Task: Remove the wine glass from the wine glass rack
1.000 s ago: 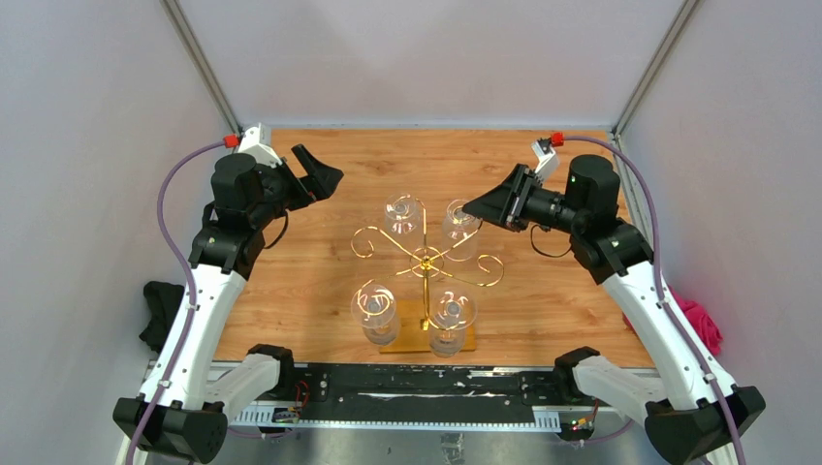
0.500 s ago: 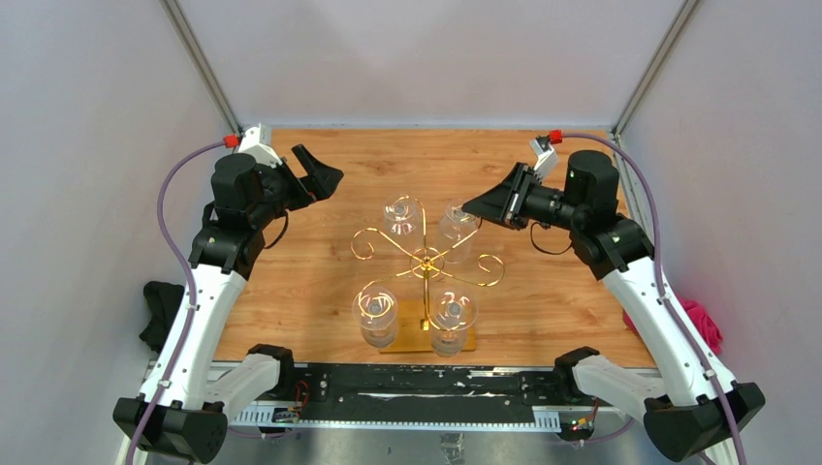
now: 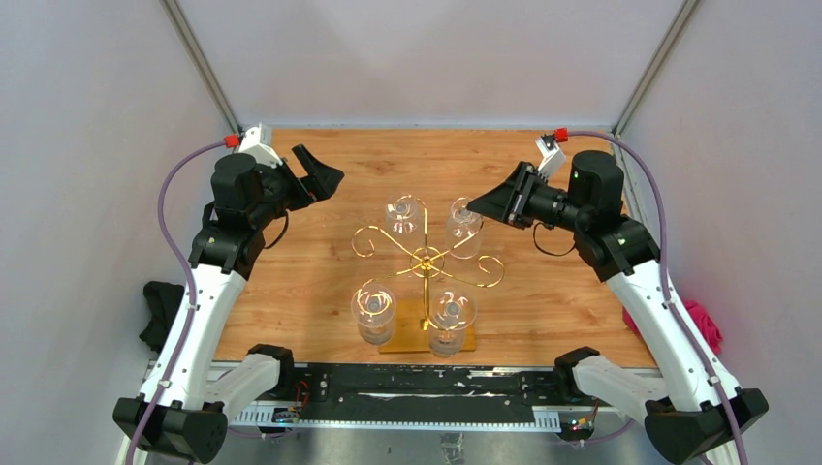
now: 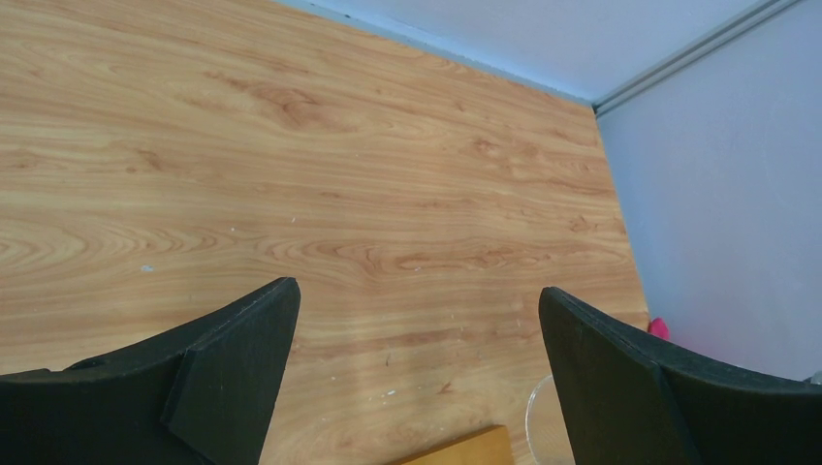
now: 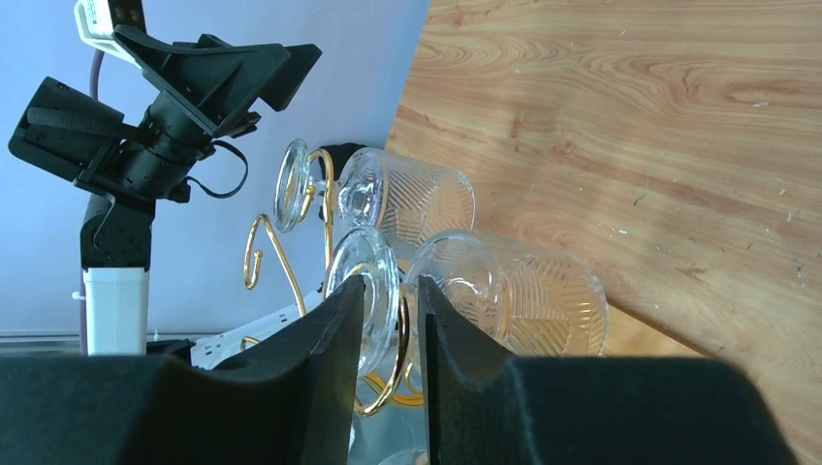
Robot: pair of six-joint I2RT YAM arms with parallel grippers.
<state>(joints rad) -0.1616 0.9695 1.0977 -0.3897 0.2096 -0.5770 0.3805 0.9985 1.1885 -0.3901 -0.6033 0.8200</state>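
Right wrist view: gold scroll arm [image 5: 395, 360] seemingly crosses the narrowed right gripper [image 5: 390, 320].

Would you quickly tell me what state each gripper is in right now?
Left gripper: open, holding nothing.
Right gripper: nearly closed around the foot of a hanging wine glass; a firm grip cannot be told.

No lettering, label, brand mark, number or sign can be read in any of the three views.
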